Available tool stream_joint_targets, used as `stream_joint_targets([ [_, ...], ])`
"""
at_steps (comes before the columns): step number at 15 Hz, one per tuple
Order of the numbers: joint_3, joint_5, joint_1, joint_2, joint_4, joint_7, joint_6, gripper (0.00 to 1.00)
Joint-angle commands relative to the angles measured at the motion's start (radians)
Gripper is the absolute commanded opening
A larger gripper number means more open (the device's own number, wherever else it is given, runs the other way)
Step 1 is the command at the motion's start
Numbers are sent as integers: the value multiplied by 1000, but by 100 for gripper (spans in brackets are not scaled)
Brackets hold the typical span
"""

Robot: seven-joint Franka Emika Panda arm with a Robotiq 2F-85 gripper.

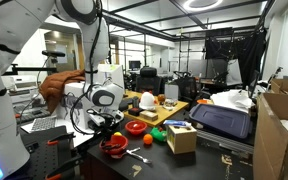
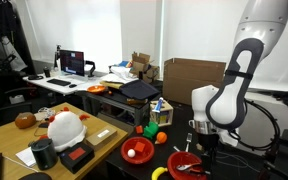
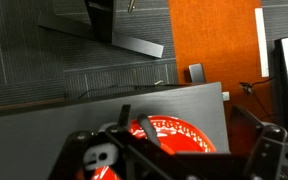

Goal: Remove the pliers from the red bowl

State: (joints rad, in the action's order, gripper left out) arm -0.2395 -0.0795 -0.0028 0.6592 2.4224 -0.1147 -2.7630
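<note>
the gripper (image 2: 202, 143) hangs just above the red bowl (image 2: 191, 166) on the tabletop (image 2: 169, 150); it is apart. the pliers (image 1: 115, 146) seem to lie in the bowl, so lifting them out remains.

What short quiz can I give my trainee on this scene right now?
1. True or false: the hand is above the wide, shallow, glossy red bowl.
2. Which lies on the dark table near that bowl? A) orange-handled silver tool B) blue kettle C) banana
3. Fill in: counting the smaller, deeper red bowl, the table holds ___ red bowls.
Key: 1 true; 2 C; 3 two.
</note>
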Motion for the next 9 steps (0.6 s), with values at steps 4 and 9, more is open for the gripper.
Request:
stream_joint_targets([
  [4,0,45,16,18,-24,-64,17,100],
  [9,49,133,77,36,-16,-54,-20,100],
])
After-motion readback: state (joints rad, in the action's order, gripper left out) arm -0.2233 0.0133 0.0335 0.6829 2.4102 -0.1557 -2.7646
